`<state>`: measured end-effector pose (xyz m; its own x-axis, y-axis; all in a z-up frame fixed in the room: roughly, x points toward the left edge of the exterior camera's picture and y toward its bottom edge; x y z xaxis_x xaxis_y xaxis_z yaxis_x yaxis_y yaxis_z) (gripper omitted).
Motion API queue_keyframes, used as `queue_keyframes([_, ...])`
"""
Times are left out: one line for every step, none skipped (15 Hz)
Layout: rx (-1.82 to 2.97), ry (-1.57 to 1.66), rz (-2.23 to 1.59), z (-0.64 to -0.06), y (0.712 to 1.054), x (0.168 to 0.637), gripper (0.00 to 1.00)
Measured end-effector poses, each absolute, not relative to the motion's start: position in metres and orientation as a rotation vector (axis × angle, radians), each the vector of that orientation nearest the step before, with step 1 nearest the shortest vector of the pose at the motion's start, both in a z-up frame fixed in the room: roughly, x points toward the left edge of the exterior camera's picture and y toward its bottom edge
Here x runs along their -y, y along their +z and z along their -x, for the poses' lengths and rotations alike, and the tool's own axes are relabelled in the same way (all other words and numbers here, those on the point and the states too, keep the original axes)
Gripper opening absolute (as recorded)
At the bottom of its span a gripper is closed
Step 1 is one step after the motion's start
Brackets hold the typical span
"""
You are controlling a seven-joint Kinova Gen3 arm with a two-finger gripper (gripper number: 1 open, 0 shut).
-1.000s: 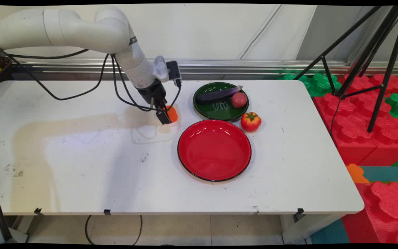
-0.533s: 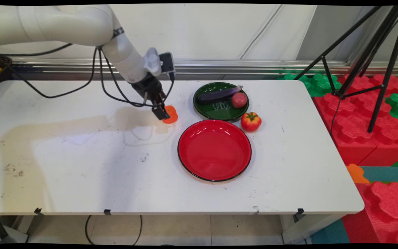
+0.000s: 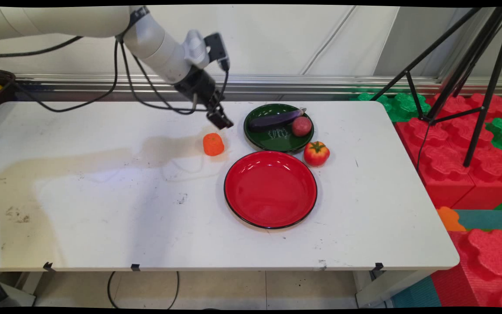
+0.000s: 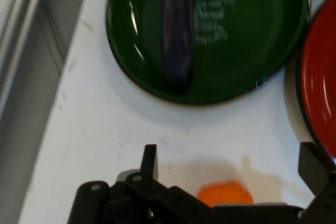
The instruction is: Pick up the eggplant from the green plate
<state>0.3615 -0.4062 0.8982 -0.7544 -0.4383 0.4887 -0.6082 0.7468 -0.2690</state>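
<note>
Orange toy fruit (image 3: 213, 144) sits left of the green plate (image 3: 260, 135); above it the gripper (image 3: 220, 119) hangs released, empty; no lettering legible.

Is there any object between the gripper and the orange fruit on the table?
Nothing visible. The open gripper hangs above the orange fruit, apart from it, with only bare table between them. The green plate with the eggplant lies off to the side.
</note>
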Motion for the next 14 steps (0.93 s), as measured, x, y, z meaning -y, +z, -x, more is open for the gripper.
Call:
queue_keyframes([2.534, 0.604, -0.804, -0.357, 0.903, 0.409, 1.00])
queue_keyframes([2.521, 0.624, -0.809, -0.351, 0.907, 0.413, 1.00])
queue_keyframes([2.511, 0.645, -0.813, -0.345, 0.910, 0.418, 1.00])
queue_keyframes([2.503, 0.662, -0.822, -0.339, 0.912, 0.424, 1.00])
queue_keyframes([2.498, 0.673, -0.828, -0.335, 0.913, 0.427, 1.00])
queue_keyframes([2.494, 0.684, -0.841, -0.329, 0.914, 0.433, 1.00])
queue_keyframes([2.492, 0.690, -0.849, -0.325, 0.913, 0.436, 1.00])
queue_keyframes([2.492, 0.694, -0.863, -0.318, 0.912, 0.442, 1.00])
queue_keyframes([2.492, 0.695, -0.872, -0.314, 0.911, 0.446, 1.00])
queue_keyframes([2.491, 0.699, -0.887, -0.308, 0.908, 0.452, 1.00])
queue_keyframes([2.492, 0.701, -0.903, -0.300, 0.904, 0.460, 1.00])
queue_keyframes([2.495, 0.703, -0.919, -0.293, 0.899, 0.468, 1.00])
queue_keyframes([2.499, 0.704, -0.931, -0.287, 0.894, 0.475, 1.00])
queue_keyframes([2.505, 0.705, -0.945, -0.281, 0.888, 0.483, 1.00])
